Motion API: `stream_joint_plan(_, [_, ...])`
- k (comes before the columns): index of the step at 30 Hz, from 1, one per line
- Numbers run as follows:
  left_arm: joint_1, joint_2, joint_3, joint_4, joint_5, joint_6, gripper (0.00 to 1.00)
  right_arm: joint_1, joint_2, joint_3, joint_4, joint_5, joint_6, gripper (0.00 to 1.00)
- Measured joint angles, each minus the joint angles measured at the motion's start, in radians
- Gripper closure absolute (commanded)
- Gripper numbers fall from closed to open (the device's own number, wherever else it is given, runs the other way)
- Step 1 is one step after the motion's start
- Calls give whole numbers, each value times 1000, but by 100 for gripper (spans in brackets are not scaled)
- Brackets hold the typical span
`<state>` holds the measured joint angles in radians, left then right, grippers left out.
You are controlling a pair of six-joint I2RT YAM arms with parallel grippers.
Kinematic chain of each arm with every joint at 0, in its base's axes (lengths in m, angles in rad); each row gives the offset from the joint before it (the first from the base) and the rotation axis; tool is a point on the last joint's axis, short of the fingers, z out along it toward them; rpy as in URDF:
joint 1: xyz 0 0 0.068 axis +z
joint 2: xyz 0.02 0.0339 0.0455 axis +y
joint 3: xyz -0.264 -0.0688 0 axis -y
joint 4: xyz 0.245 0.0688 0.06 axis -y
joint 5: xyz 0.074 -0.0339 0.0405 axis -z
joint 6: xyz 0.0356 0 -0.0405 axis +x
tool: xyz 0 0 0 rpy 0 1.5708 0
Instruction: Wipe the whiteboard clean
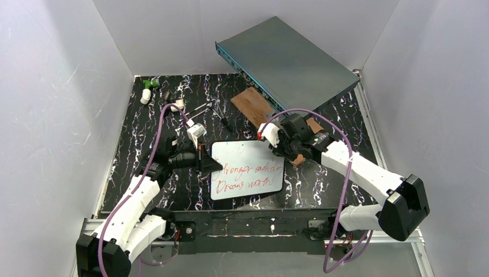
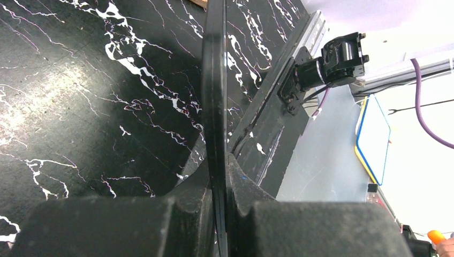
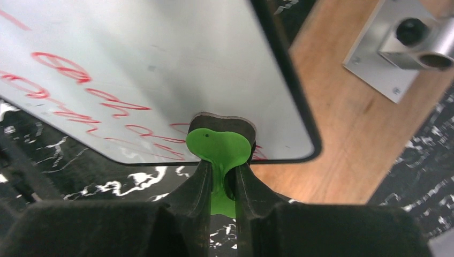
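whiteboard (image 1: pixel 247 170) is held mid-frame above the worktop (image 1: pixel 144 133), long axis left-right, red writing unwiped. Our left end effector (image 1: pixel 211 164) is clamped on its left rim. The right end effector (image 3: pixel 219 174) pinches a green eraser (image 3: pixel 218 145) at the upper-right corner, so we'd wipe leftward and toward frame bottom.

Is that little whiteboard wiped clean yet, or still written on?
Still written on: two lines of red handwriting run across the whiteboard.
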<state>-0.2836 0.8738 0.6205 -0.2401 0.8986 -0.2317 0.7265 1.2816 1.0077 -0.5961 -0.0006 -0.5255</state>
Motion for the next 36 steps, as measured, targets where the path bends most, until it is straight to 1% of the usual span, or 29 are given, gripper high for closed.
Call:
stream_joint_plan(4, [0, 2, 0, 1, 0, -3, 100, -27, -37, -44, 52, 53, -15, 99])
stream_joint_plan(6, [-2, 2, 1, 1, 0, -2, 100, -28, -58, -68, 63, 50, -30, 99])
stream_joint_plan(9, [-8, 2, 1, -3, 0, -1, 100, -29, -71, -78, 54, 11, -48, 99])
stream_joint_plan(14, [-12, 2, 1, -5, 4, 5, 100, 5, -69, -80, 11, -75, -68, 99])
stream_joint_plan(18, [-14, 2, 1, -8, 3, 3, 100, 46, -41, -69, -11, -90, -73, 99])
stream_joint_plan(22, [-14, 2, 1, -8, -2, -1, 100, 56, -30, -60, -8, -30, -72, 99])
stream_joint_plan(24, [-14, 2, 1, -4, -7, -1, 100, 67, -32, -64, 9, 36, -84, 99])
stream_joint_plan(30, [-15, 2, 1, 0, -6, 8, 100, 67, -100, -140, 62, 192, -138, 99])
stream_joint_plan(33, [-16, 2, 1, 0, -4, 12, 100, 58, -103, -138, 68, 214, -139, 99])
stream_joint_plan(36, [-16, 3, 1, -1, -4, 13, 100, 59, -87, -108, 37, 193, -130, 99])
